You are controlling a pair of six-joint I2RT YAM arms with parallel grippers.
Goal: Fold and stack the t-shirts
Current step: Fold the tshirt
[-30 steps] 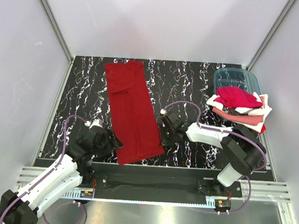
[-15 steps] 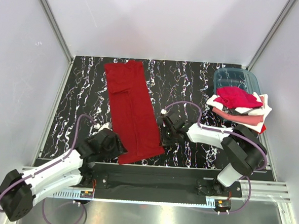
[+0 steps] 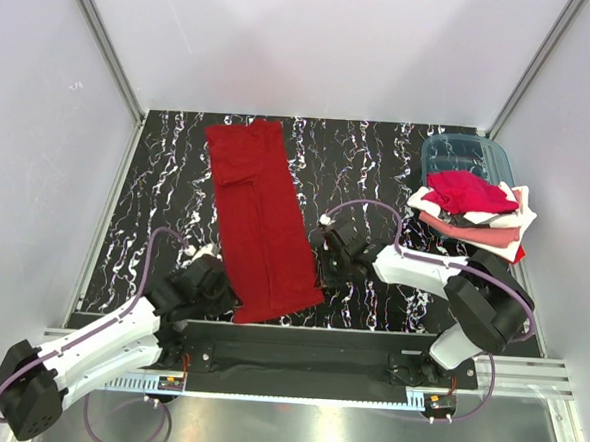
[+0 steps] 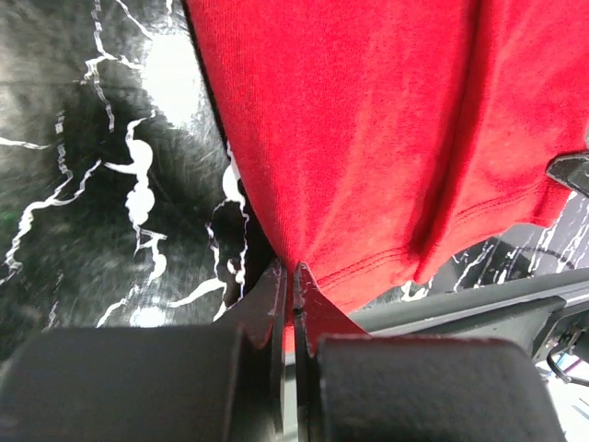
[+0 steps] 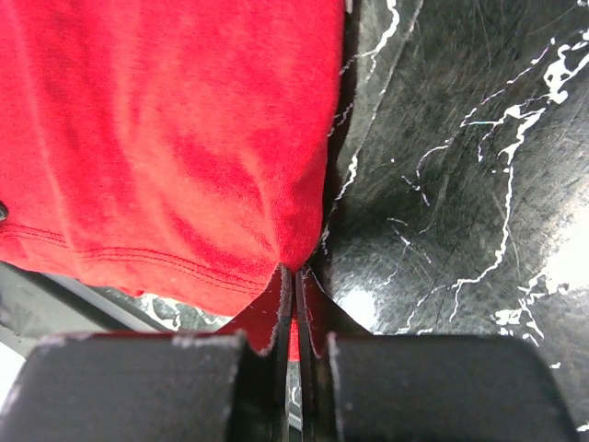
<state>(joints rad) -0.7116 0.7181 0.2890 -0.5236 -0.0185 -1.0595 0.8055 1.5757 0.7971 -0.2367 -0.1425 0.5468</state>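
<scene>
Slightly shifted, left gripper (image 4: 293,273) and right gripper (image 5: 296,273) each pinch the 6 o'clock hem of one red shirt (image 3: 260,219); one shirt pile (image 3: 471,207) sits at 3 o'clock.

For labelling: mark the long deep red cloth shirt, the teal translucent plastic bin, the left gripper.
deep red shirt (image 3: 262,224): top view, its middle.
teal bin (image 3: 457,153): top view, bare far end.
left gripper (image 4: 291,273): left wrist view, between fingertips.
</scene>
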